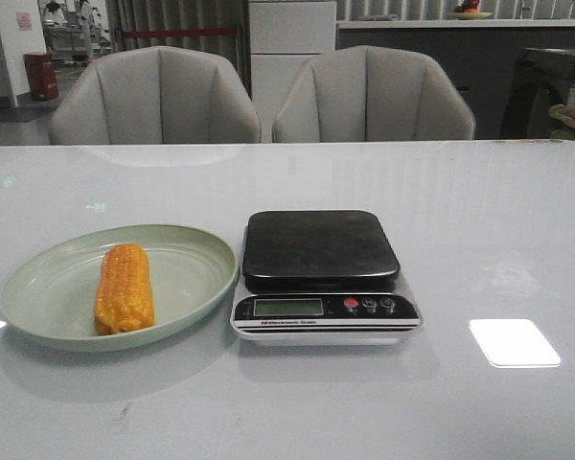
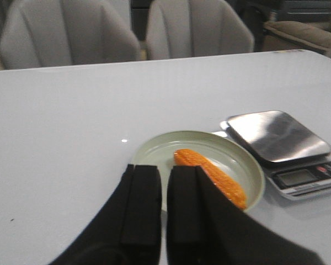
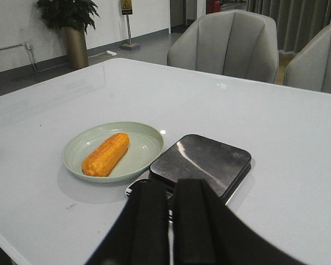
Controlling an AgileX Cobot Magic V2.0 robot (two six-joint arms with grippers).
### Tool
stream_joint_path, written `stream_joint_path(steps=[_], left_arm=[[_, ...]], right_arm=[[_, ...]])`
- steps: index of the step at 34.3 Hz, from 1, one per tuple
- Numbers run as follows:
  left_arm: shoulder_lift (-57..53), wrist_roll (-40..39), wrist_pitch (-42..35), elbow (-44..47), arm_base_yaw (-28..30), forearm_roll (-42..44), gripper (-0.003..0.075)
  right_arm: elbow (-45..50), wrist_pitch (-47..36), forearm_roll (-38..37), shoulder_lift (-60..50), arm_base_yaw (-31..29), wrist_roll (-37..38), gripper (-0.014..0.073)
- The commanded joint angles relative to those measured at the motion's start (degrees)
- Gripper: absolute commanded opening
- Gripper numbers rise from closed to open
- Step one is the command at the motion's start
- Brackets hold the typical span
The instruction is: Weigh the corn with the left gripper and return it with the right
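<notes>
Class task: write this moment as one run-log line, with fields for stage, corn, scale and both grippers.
stage: not started | corn: lying on plate | scale: platform bare | left gripper: shut, empty | right gripper: shut, empty

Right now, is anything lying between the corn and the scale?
Only the plate's own rim and a thin strip of bare table. The front view shows the corn lying in the plate, with the scale just beside it.

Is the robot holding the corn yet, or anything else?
No, nothing is held. The corn lies on the green plate. The left gripper and right gripper are both nearly closed with nothing between the fingers.
</notes>
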Motion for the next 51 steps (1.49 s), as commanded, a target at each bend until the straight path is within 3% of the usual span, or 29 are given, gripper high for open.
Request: stream_joint_path(steps=[1, 9, 15, 37, 51], left_arm=[[0.67, 0.15, -10.22, 1.98, 6.17, -0.36, 0.0144], [0.67, 0.15, -18.54, 8.2, 17.52, -0.59, 0.0144], [0.08, 0.15, -24.75, 11.85, 21.04, -0.59, 0.0144], [-3.76, 5.12, -24.66, 14.02, 10.13, -2.52, 0.0144], [-3.76, 5.12, -24.75, 14.02, 10.14, -4.51, 0.0144]], right_arm=[[-1.57, -5.1, -0.73, 0.48, -0.26, -0.64, 0.0193], [-1.57, -5.1, -0.73, 0.48, -0.26, -0.64, 0.0193], [-1.57, -5.1, -0.73, 0.48, -0.26, -0.64, 0.0193], [-1.57, -5.03, -0.73, 0.48, -0.26, -0.64, 0.0193], [-1.57, -5.03, -0.73, 0.48, -0.26, -0.64, 0.0193]])
